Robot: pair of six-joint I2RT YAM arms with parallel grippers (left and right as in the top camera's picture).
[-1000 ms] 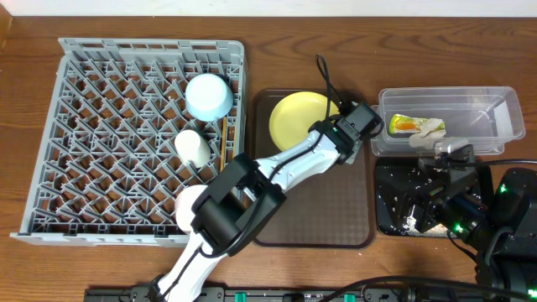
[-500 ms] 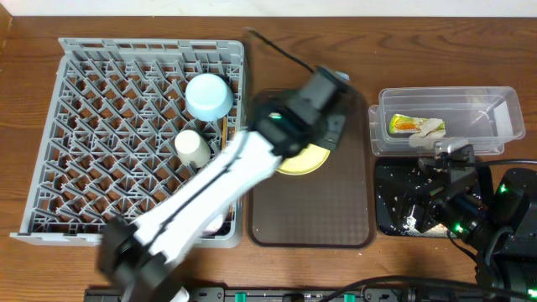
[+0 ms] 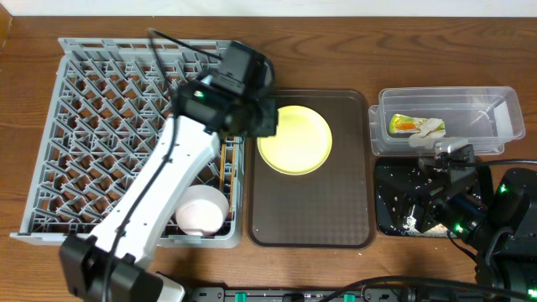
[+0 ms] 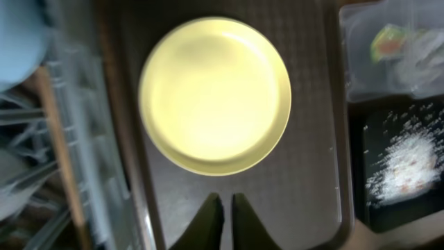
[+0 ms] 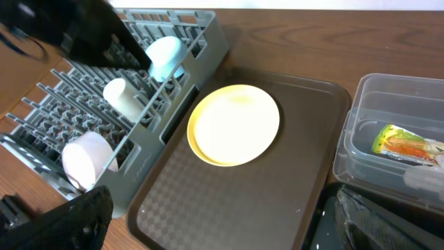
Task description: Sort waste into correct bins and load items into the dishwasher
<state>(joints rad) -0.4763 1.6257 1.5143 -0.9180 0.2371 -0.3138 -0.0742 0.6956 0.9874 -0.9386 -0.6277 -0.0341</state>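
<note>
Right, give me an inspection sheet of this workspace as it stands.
Surface: wooden table, brown serving tray in the middle.
Job's things: yellow plate flat on the brown tray; light blue bowl, white cup and white bowl in the grey dish rack; snack wrapper and paper scrap in the clear tub; white crumbs in the black tray.
Clutter: nothing seen.
Grippers: left gripper shut, empty, above the brown tray beside the plate; right gripper open over the black tray.
Cables: black cable loops off the left arm over the rack.
Surroundings: nothing seen.
</note>
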